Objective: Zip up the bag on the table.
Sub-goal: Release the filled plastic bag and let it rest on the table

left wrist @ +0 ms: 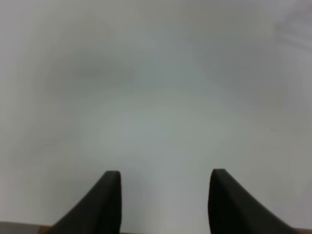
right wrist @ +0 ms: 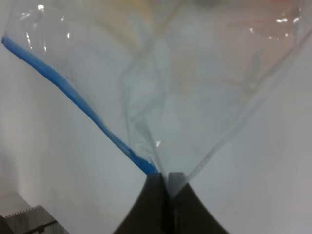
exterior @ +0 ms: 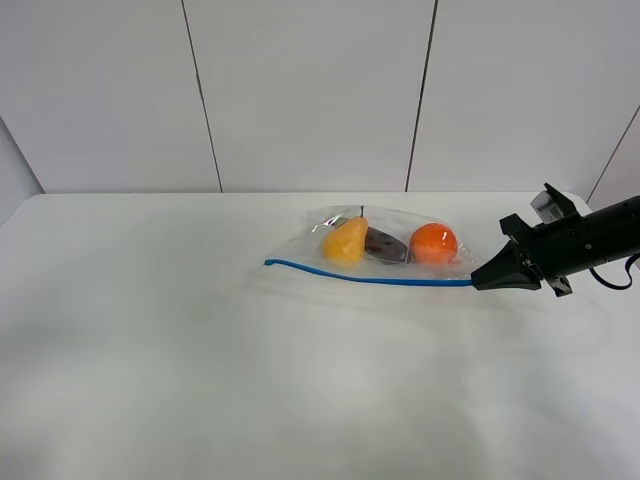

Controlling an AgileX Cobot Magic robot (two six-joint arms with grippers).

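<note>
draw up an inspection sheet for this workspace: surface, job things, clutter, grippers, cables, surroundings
surface: white table, matte, only the bag lies on it
job's things: clear bag lying flat, blue zipper strip along its near edge; whether it is sealed cannot be told; inside are a pear, a dark item and an orange ball
clutter: nothing seen
grippers: right gripper shut on the bag's corner at the zipper's end; left gripper open over bare table, not in the high view
cables: black cable looping by the right arm
surroundings: grey panelled wall behind the table
</note>
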